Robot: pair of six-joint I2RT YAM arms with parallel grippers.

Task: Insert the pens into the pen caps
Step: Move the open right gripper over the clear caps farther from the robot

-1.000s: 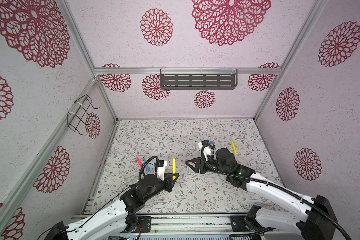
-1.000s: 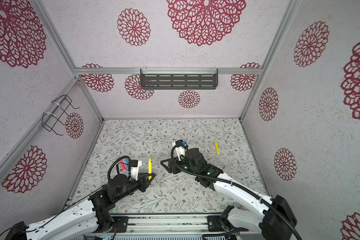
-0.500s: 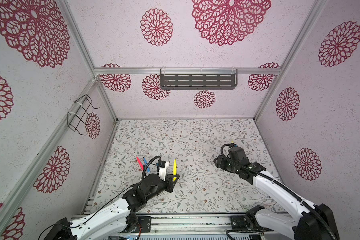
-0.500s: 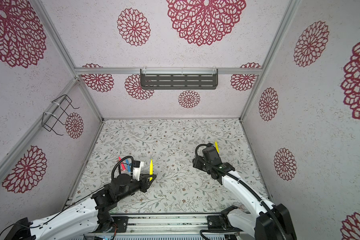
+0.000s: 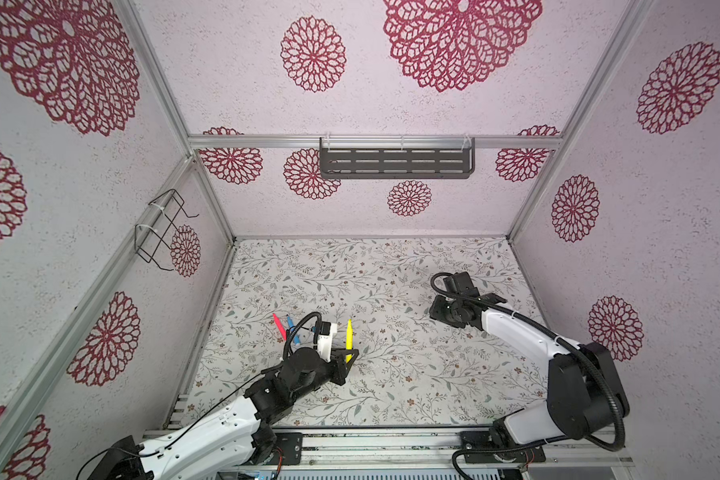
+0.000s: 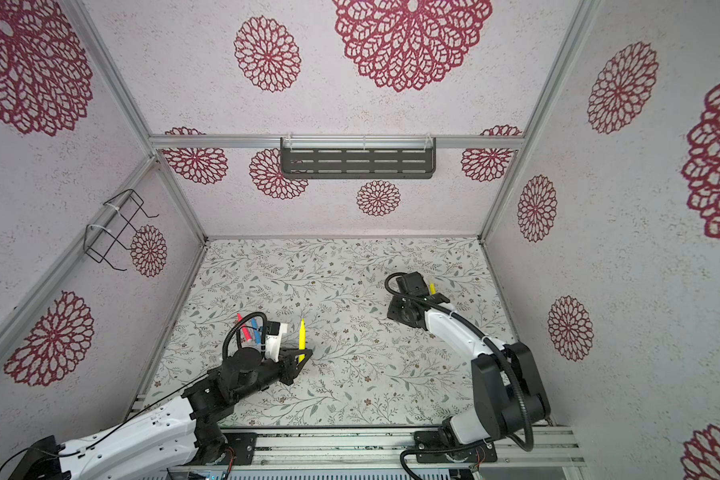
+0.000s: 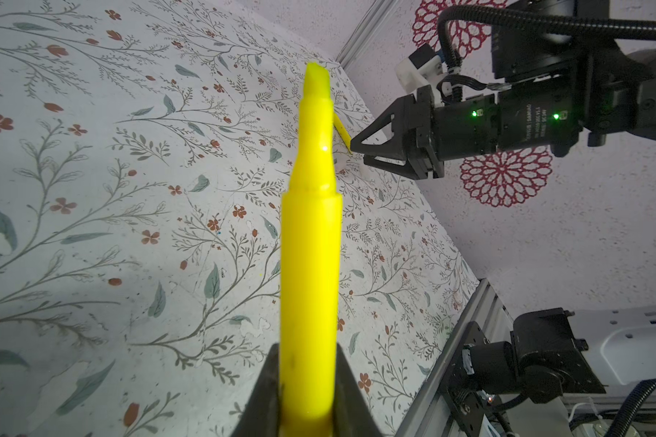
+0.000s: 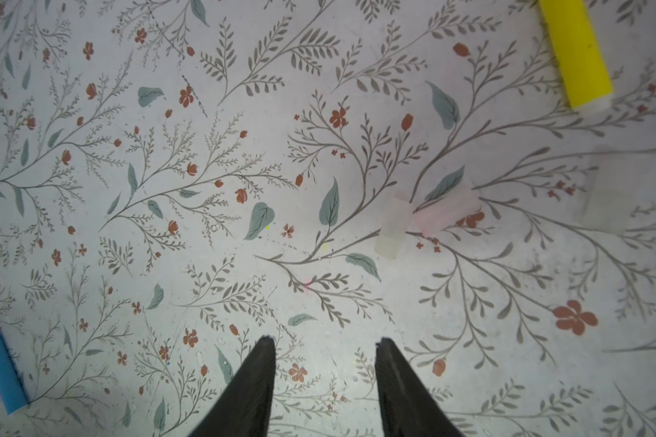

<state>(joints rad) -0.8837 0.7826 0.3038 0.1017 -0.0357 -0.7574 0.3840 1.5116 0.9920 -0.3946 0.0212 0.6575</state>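
My left gripper [image 7: 307, 393] is shut on a yellow pen [image 7: 311, 246], holding it upright at the front left in both top views [image 5: 348, 338] [image 6: 302, 338]. A pink-red pen [image 5: 279, 326] and a blue pen [image 5: 294, 332] lie side by side just behind that arm. At the right, my right gripper [image 8: 324, 340] points down at the mat, open and holding nothing. Ahead of it lie three pen caps: one clear [image 8: 392, 227], one faintly pink [image 8: 447, 210], and another clear one [image 8: 614, 193]. A second yellow pen [image 8: 574, 53] [image 6: 432, 288] lies beyond them.
The floral mat [image 5: 371, 274] is walled in on three sides. A dark slotted shelf [image 5: 395, 162] hangs on the back wall and a wire basket [image 5: 163, 228] on the left wall. A metal rail [image 5: 371, 440] runs along the front edge.
My right arm has swung from the middle of the mat to the right and turned downward over the caps, its jaws narrowing. The left arm has kept still with the yellow pen.
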